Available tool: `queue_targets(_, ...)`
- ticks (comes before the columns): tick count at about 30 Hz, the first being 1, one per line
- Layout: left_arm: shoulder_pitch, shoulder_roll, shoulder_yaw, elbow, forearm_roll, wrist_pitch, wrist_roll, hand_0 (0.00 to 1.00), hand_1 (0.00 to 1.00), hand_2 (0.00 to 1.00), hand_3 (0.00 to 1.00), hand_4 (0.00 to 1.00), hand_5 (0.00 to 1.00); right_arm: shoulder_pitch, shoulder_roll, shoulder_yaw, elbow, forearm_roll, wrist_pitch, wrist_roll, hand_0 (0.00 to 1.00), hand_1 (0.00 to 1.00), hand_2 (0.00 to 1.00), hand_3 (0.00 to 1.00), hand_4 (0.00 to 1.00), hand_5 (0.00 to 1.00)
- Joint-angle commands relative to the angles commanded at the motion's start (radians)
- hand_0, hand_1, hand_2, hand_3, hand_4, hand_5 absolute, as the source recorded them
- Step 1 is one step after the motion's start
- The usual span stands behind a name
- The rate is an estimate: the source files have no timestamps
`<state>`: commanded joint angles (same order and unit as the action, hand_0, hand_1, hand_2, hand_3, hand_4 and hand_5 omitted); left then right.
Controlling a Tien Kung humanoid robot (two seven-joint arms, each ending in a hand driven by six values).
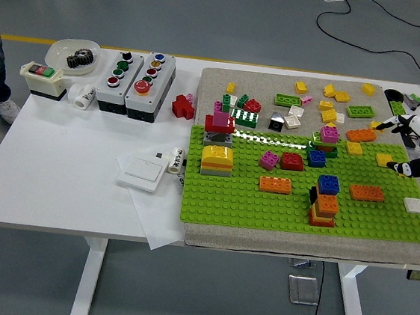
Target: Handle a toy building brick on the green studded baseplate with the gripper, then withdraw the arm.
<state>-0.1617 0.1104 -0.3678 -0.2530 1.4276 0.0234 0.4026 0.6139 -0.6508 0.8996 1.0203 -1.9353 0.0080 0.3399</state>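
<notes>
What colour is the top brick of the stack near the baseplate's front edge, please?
Blue, seen in the head view: top brick.

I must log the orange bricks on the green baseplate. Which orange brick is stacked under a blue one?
The orange brick in the small tower near the baseplate's front edge: a blue brick sits on it. The other two lie flat and uncovered.

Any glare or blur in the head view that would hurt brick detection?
Head view: a bright glare streak runs along the far edge of the green baseplate, washing out studds there; the right hand at the right edge looks soft and blurred; lighting elsewhere is even, with faint shadows.
</notes>
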Motion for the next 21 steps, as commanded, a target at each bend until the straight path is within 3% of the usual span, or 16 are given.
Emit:
queue_targets(9,-0.006,0.001,0.014,0.001,-0.019,0.003,-0.004,0.427,0.480,0.528,0.597,0.621,0.758,-0.004,0.008,-0.037,0.002,-0.297,0.035,-0.008,0.683,0.661,0.730,0.742,0.943,0.075)
queue_targets(21,-0.010,0.001,0.018,0.000,-0.025,0.004,-0.004,0.427,0.480,0.526,0.597,0.621,0.758,0.014,0.029,-0.065,-0.014,-0.235,0.067,-0.024,0.666,0.647,0.716,0.742,0.953,0.115)
